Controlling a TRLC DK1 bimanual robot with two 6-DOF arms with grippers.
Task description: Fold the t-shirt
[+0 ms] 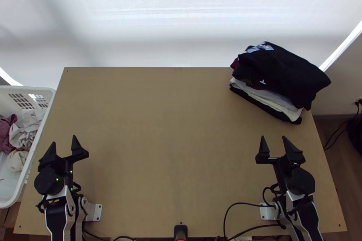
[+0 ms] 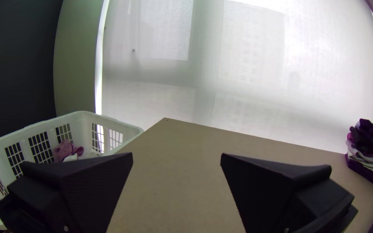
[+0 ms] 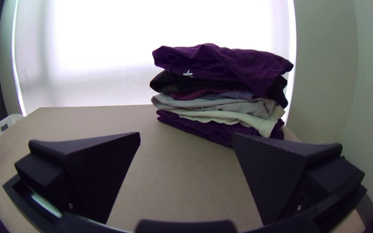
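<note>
In the top view my left gripper [image 1: 64, 145] stands open over the table's near left part, nothing between its fingers. My right gripper [image 1: 273, 143] is open too, at the near right, just short of a stack of folded clothes [image 1: 283, 76] on the far right corner. The left wrist view shows the left gripper [image 2: 177, 157] with its fingers wide apart, and the right wrist view shows the right gripper [image 3: 186, 136] likewise. That stack [image 3: 221, 86] has dark garments on top and at the bottom, pale ones between. Which piece is a t-shirt I cannot tell.
The bare wooden table [image 1: 167, 128] stretches between the arms. A white laundry basket [image 1: 34, 90] holding crumpled pink and pale cloth [image 1: 27, 130] stands against the left side. Black cables [image 1: 244, 203] lie along the near edge, by a small black object [image 1: 180, 231].
</note>
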